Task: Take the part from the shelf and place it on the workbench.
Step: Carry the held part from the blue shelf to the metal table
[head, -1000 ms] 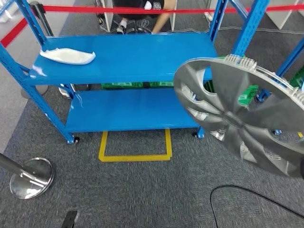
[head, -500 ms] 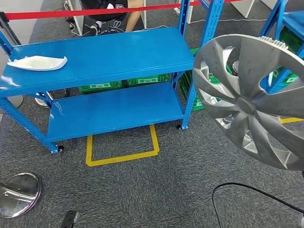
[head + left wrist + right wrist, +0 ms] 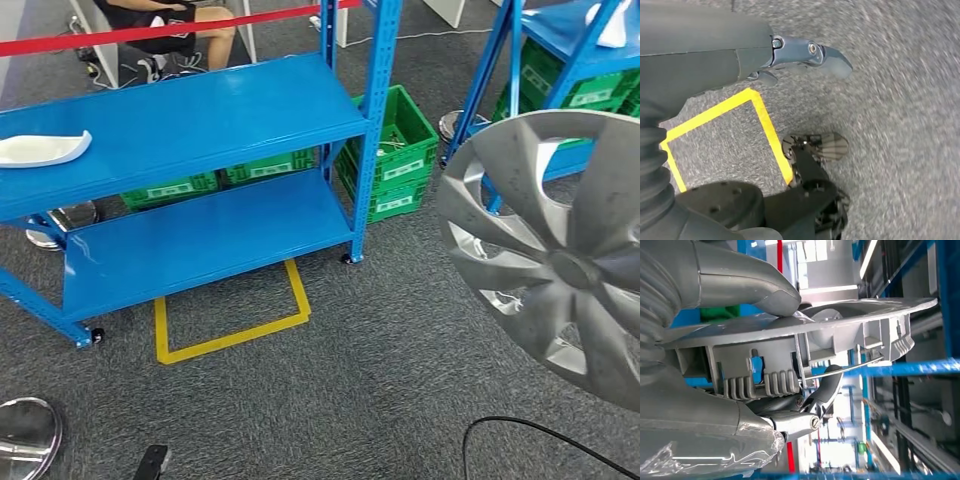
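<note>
One hand, the right hand, grips the grey wheel cover at its rim: in the right wrist view the thick thumb lies on the cover's smooth face and the darker fingers curl under the ribbed back edge. From the head view the wheel cover hangs in the air at the right, tilted, above the grey carpet. The left hand holds nothing, its fingers stretched out over the carpet and a yellow floor marking. Farther off stands a blue shelf with a white part lying on its upper board near the left end. Green crates sit on the floor beside the shelf's right post; what is in them cannot be made out.
</note>
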Robot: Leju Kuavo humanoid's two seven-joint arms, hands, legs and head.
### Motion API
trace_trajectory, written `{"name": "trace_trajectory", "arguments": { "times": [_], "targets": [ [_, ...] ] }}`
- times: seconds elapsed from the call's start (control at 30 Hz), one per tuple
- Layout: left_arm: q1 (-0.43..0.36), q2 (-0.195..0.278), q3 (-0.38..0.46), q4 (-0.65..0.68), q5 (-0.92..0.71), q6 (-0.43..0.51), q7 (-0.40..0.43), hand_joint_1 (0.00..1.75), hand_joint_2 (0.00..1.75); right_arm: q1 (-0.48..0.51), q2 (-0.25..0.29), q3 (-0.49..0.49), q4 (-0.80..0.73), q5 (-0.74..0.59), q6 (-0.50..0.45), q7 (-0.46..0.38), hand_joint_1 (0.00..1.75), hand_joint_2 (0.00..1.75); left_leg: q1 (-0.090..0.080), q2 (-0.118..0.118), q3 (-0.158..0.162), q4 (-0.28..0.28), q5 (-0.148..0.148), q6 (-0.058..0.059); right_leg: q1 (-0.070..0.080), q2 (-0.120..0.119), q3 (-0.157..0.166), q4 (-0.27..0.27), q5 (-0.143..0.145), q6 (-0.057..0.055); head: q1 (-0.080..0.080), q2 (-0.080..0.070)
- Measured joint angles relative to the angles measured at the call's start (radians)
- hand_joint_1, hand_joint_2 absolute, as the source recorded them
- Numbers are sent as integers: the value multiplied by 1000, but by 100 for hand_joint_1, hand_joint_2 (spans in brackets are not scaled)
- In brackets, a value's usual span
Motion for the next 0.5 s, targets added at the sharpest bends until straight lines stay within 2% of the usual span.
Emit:
{"name": "trace_trajectory", "arguments": {
  "times": [0.07,0.1,0.13,0.2,0.23,0.27,0.3,0.33,0.37,0.4,0.43,0.47,0.5],
  "targets": [
    [-1,-4,0,0,-4,2,-7,0,175,-2,32,-98,-2,-23,55,44,175,175,-2,20,0,0,-1,-10,2,28,-8,3,5,-18,0,0],
    [-3,-6,0,0,-4,2,-7,0,175,-4,46,-135,-3,-22,71,58,175,175,0,15,-1,5,-7,-16,0,39,-12,2,8,-25,0,0],
    [-5,-8,0,0,-4,3,-7,0,175,-9,58,-166,-3,-15,81,67,175,175,1,-2,-8,22,-24,-22,-2,51,-15,2,12,-32,0,0],
    [-7,-10,0,0,0,4,-6,0,175,-23,79,-214,-4,1,97,78,175,175,3,-50,-51,120,-88,-29,-5,74,-23,0,19,-43,0,0],
    [-6,-12,0,0,2,5,-3,0,175,-31,87,-234,-4,7,105,80,175,175,3,-65,-84,190,-123,-28,-5,87,-27,0,22,-46,-1,0],
    [-5,-14,0,0,4,7,1,0,175,-37,95,-252,-4,10,113,82,175,175,2,-71,-112,249,-145,-27,-5,101,-32,1,25,-48,0,0],
    [-4,-15,0,0,4,9,6,0,175,-41,102,-269,-3,13,122,83,175,175,2,-75,-128,281,-150,-24,-3,115,-35,1,28,-48,0,0],
    [-3,-15,0,0,3,11,10,0,175,-44,107,-284,-3,15,131,84,175,175,1,-77,-125,277,-134,-20,-2,130,-37,1,31,-48,0,0],
    [-3,-15,0,0,2,12,13,0,175,-47,112,-299,-2,17,139,85,175,175,0,-84,-104,235,-101,-14,-1,146,-39,1,34,-47,0,0],
    [-4,-16,0,0,0,13,14,0,175,-50,116,-312,-1,18,147,86,175,175,-1,-103,-71,171,-64,-5,0,160,-40,1,36,-45,0,0],
    [-4,-15,0,0,-2,13,13,0,175,-54,120,-325,1,19,153,87,175,175,-1,-132,-37,104,-36,5,2,173,-42,3,38,-42,0,0],
    [-5,-15,0,0,-4,12,10,0,175,-58,123,-335,2,18,159,87,175,175,-1,-156,-11,50,-19,10,2,186,-46,5,41,-38,0,0],
    [-6,-15,0,0,-5,11,6,0,175,-64,125,-343,4,17,162,88,175,175,-1,-174,4,19,-15,12,0,198,-51,6,44,-33,0,0]
  ]
}}
